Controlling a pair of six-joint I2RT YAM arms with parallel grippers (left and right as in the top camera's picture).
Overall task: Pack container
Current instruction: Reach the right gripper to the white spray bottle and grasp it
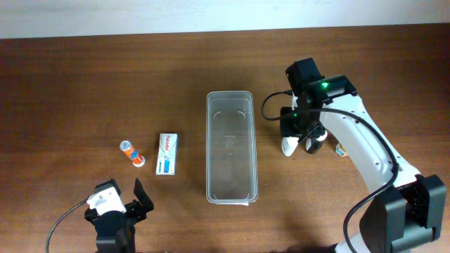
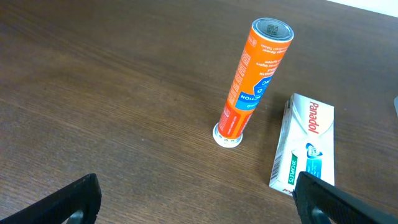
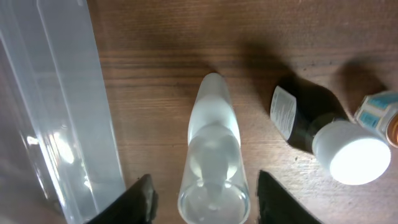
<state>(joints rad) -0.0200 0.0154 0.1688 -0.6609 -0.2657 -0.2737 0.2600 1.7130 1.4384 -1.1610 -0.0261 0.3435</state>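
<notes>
The clear plastic container (image 1: 231, 184) lies lengthwise at the table's middle, with nothing in it; its wall shows at the left of the right wrist view (image 3: 62, 124). My right gripper (image 1: 292, 132) is partly open and closing, just right of the container. Its fingers (image 3: 211, 202) straddle a frosted clear bottle (image 3: 213, 143) without touching it; the bottle also shows in the overhead view (image 1: 288, 147). My left gripper (image 1: 131, 205) is open and empty near the front left edge (image 2: 199, 202). An orange tube (image 2: 252, 78) and a white-and-blue carton (image 2: 306, 146) lie ahead of it.
A dark bottle with a white cap (image 3: 311, 121) lies right of the frosted bottle. A small white-and-orange item (image 3: 380, 111) sits at the far right. In the overhead view the tube (image 1: 131, 154) and carton (image 1: 167, 154) lie left of the container.
</notes>
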